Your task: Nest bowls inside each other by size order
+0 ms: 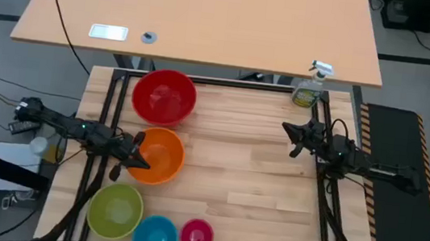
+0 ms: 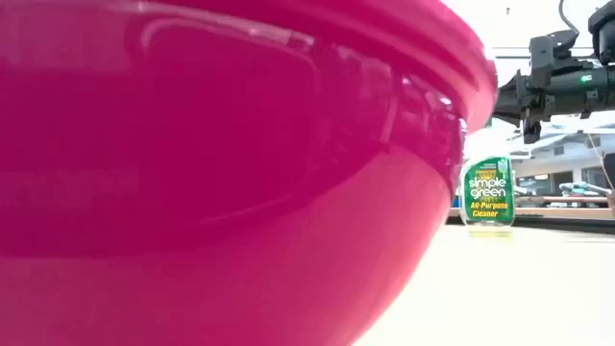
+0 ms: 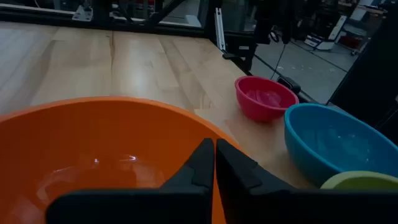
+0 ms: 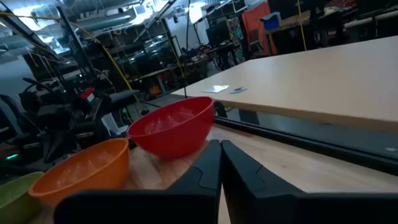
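Note:
Five bowls stand on the wooden table: red (image 1: 164, 97) at the far left, orange (image 1: 160, 156) in front of it, and yellow-green (image 1: 115, 211), blue (image 1: 155, 236) and magenta-pink (image 1: 197, 235) along the near edge. The pink bowl (image 2: 221, 183) fills the low view. My left gripper (image 1: 137, 151) is shut and empty above the orange bowl's left side. My right gripper (image 1: 292, 139) is shut and empty. It hangs above the table's far right and also shows in the low view (image 2: 527, 101). My left gripper hovers over the orange bowl's rim (image 3: 231, 144) on the side toward the table's left edge. Both fingers are closed together above the bowl. The fingers come from the table's left, slanting down. The bowl rests on the table.
A green spray bottle (image 1: 308, 90) stands at the table's far right corner and also shows in the low view (image 2: 487, 192). A larger tan desk (image 1: 210, 23) lies beyond the far edge. Bare wood lies between the bowls and my right gripper.

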Action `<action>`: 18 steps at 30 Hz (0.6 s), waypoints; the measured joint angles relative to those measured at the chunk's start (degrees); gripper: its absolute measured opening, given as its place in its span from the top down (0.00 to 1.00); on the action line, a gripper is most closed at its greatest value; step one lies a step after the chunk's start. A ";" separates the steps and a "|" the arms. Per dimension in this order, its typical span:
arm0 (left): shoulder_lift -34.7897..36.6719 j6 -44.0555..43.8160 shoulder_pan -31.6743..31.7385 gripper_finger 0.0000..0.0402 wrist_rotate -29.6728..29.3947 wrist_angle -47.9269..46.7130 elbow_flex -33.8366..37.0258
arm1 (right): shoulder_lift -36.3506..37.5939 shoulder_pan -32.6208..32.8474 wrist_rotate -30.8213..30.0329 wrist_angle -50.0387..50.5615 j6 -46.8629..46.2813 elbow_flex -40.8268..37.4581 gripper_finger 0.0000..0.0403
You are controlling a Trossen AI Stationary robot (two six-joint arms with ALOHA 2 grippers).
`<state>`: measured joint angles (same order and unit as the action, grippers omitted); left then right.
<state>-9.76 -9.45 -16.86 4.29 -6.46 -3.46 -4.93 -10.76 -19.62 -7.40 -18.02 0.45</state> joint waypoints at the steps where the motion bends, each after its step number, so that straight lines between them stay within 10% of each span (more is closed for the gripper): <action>1: 0.00 0.00 0.02 0.95 -0.02 0.02 0.00 | 0.00 0.00 -0.02 0.00 0.00 0.00 0.95; 18: 0.02 -0.02 0.00 0.95 0.00 0.00 0.00 | 0.02 0.02 0.00 -0.02 0.00 0.00 0.95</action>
<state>-9.74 -9.47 -16.86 4.29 -6.46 -3.46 -4.91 -10.74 -19.62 -7.42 -18.02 0.45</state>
